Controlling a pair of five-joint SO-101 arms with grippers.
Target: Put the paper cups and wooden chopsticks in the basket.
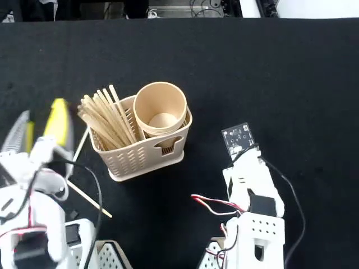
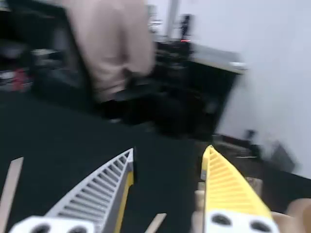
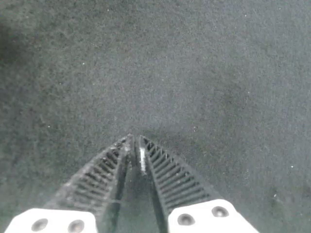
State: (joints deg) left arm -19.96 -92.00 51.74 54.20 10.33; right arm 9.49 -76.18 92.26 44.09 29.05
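**A:** The left gripper (image 1: 40,129) is wide open and holds nothing. A pale wooden chopstick (image 1: 79,147) lies loose just beside its yellow finger.

**B:** I'd straddle it mid-length, close gently, then lift it over to the beige slotted plastic basket (image 1: 146,156), which already holds the tan paper cups (image 1: 160,109).

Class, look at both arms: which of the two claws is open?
The left claw, the yellow-and-grey one: its tips stand wide apart, whereas the right claw has its tips touching.
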